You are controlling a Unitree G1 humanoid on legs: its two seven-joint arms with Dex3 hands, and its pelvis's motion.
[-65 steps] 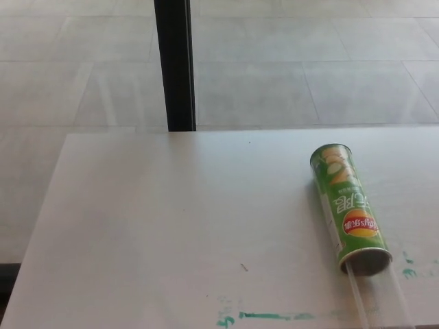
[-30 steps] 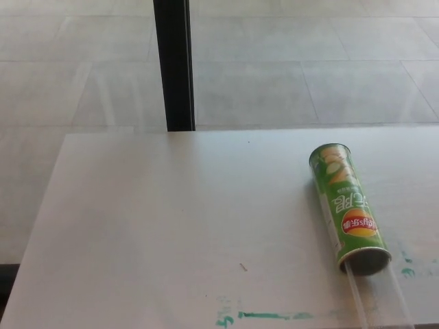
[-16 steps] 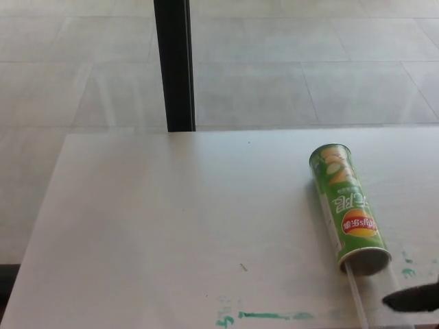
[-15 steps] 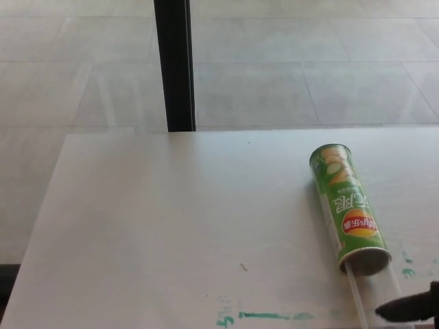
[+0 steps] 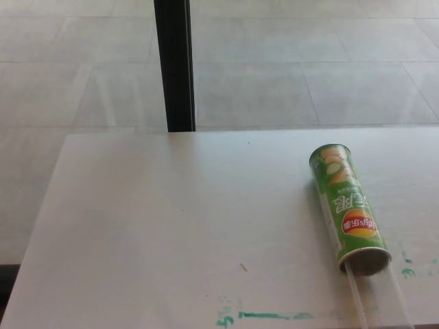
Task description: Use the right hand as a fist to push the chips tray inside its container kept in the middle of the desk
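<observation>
Head view: a white desk (image 5: 171, 226) with a green chips can (image 5: 348, 208) lying on its side toward the right, tiled floor and a black post (image 5: 174, 65) beyond.
Change from earlier: half a second ago a black fingertip of the right hand showed at the lower right corner, beside the tray; now it is gone from the picture. The can and tray lie where they lay before.
Container: the chips can points its open mouth toward the near edge of the desk, its closed end away from the robot.
Contents: a clear plastic chips tray (image 5: 379, 298) sticks out of the mouth and runs down to the bottom edge of the picture; whether chips lie in it cannot be told.
Hands: neither hand shows, so the state of their fingers cannot be told; nothing touches the can or tray.
Desk marks: green smears (image 5: 267, 316) near the front edge, left of the tray.
</observation>
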